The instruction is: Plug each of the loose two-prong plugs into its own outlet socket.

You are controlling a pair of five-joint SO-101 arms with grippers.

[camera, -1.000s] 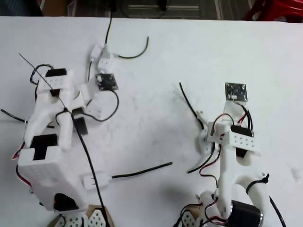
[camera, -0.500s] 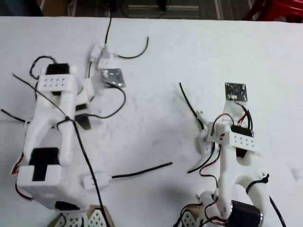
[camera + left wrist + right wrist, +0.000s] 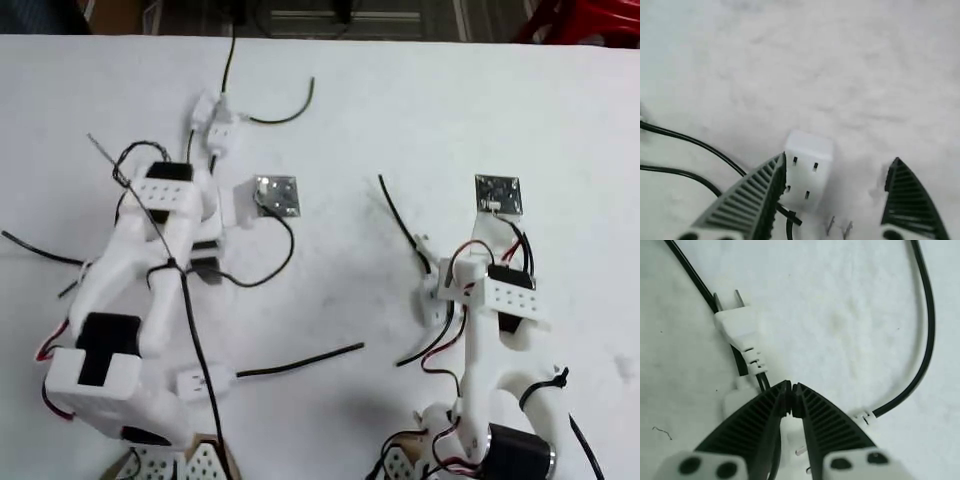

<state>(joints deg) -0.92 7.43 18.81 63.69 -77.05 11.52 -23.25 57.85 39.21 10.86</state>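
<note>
Left wrist view: left tool point(image 3: 839, 160) spread astride socket point(image 3: 807, 170) on worktop point(image 3: 840, 60), off-centre toward one finger; centre it before closing, lest it skid. Pressed together, right tool point(image 3: 791, 387) sits just beside a loose plug point(image 3: 737, 325).

left tool point(image 3: 839, 159) and right tool point(image 3: 791, 386): black ribbed triangular fingers point(image 3: 755, 195). behind them, white links point(image 3: 475, 350), black servos point(image 3: 520, 455), red-black cables point(image 3: 455, 262).
</note>
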